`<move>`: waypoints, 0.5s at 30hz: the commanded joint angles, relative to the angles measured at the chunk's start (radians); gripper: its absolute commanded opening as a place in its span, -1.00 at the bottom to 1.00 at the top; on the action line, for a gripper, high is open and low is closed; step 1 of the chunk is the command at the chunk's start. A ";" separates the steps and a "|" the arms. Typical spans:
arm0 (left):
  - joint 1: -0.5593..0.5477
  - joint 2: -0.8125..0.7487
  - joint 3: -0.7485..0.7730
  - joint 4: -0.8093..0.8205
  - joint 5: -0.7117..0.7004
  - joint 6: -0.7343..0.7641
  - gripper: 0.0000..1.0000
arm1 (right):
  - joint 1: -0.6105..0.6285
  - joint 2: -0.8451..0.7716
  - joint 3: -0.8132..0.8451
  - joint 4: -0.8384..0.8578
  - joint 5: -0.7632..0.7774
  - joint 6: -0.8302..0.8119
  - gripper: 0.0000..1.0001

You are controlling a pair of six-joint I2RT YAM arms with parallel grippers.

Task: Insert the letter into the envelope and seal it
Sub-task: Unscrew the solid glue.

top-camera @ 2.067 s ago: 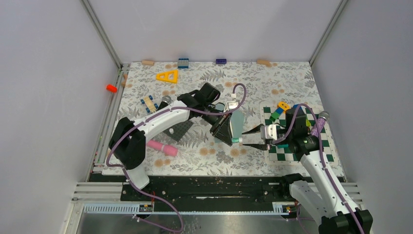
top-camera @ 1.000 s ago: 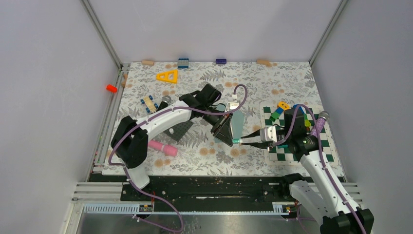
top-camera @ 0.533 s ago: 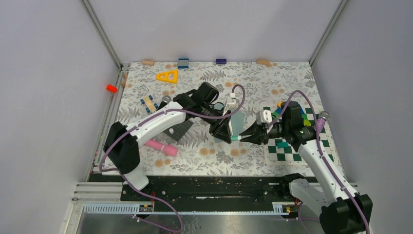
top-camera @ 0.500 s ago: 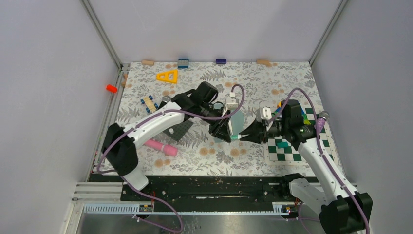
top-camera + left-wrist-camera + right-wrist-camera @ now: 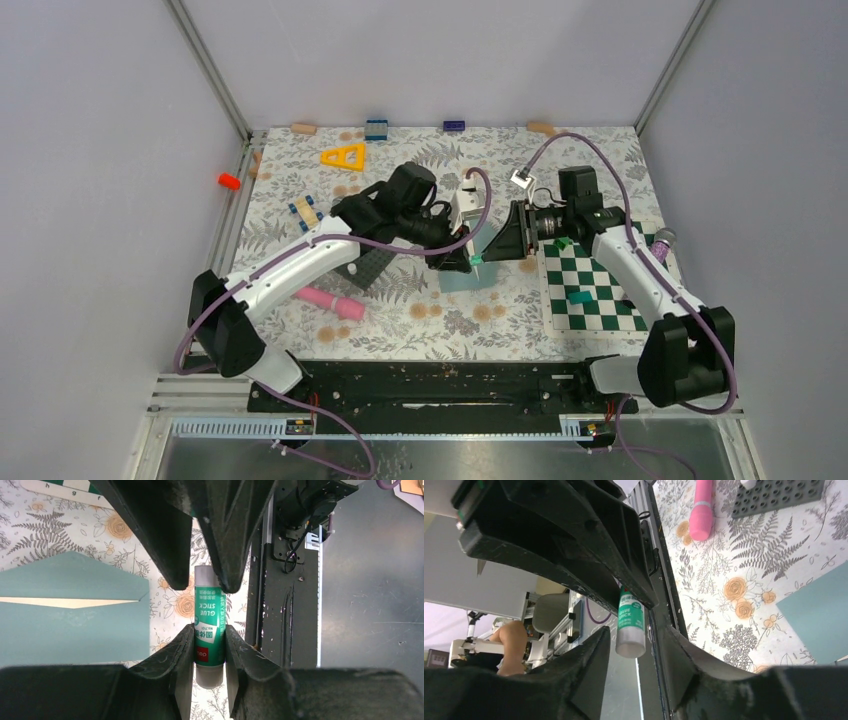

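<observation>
The left claw (image 5: 209,630) is clamped on a green-and-white glue stick (image 5: 208,607), its two fingers (image 5: 175,650) pressed against the lower part of the tube. The right claw (image 5: 631,632) meets it head-on. Its jaws stand apart round the other end of the same stick, with a sliver of gap on each side in the right wrist view. Both claws hang above the tabletop (image 5: 590,170), and the stick spans the space between them.

The envelope (image 5: 70,630) lies flat on the tabletop, touched by neither claw. In the top view it sits directly under and just nearer than the spot where the claws meet. In the left wrist view it lies off to the left of the stick. Its triangular flap is folded open, and a cream strip (image 5: 65,602) shows along the mouth.

Farther out:
- A checkered mat (image 5: 600,295) lies to the right.
- A dark studded plate (image 5: 372,263) and a pink cylinder (image 5: 330,303) lie to the left.
- A yellow triangle (image 5: 343,156) lies toward the far edge.
</observation>
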 commanded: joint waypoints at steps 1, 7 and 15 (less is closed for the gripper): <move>-0.006 -0.025 -0.011 0.069 -0.007 0.014 -0.83 | -0.019 -0.085 0.017 0.017 -0.045 -0.010 0.09; 0.017 0.022 0.016 0.027 0.173 0.008 -0.85 | -0.019 -0.312 -0.102 0.018 0.008 -0.381 0.45; 0.043 0.133 0.046 -0.006 0.391 -0.034 -0.84 | -0.018 -0.499 -0.285 0.145 -0.033 -0.779 0.36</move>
